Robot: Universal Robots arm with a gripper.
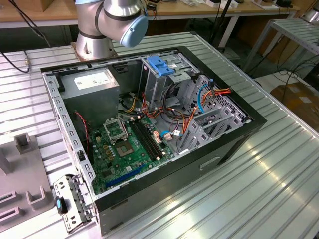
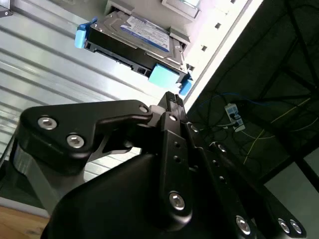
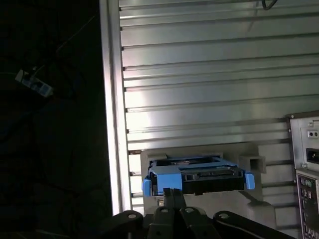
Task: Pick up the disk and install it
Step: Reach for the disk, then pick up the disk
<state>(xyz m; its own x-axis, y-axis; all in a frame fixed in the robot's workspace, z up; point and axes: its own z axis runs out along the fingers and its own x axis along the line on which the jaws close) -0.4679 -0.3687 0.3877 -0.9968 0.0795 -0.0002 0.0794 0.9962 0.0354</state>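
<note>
The disk is a dark grey drive with a blue-and-white label and blue side rails. It rests on a pale grey holder on the ribbed metal table, close to the table's edge. In the first wrist view the disk shows its connector end and a blue tab facing me. My gripper hangs well above that blue tab, with its two black fingers pressed together and nothing between them. In the first wrist view the gripper appears in front of the disk's near end.
The open computer case lies on the table, with its motherboard and cables exposed. Inside it are a metal cage with a blue handle and a grey power-supply box. The case's rear panel stands near the holder. A grey fixture lies at the exterior view's left.
</note>
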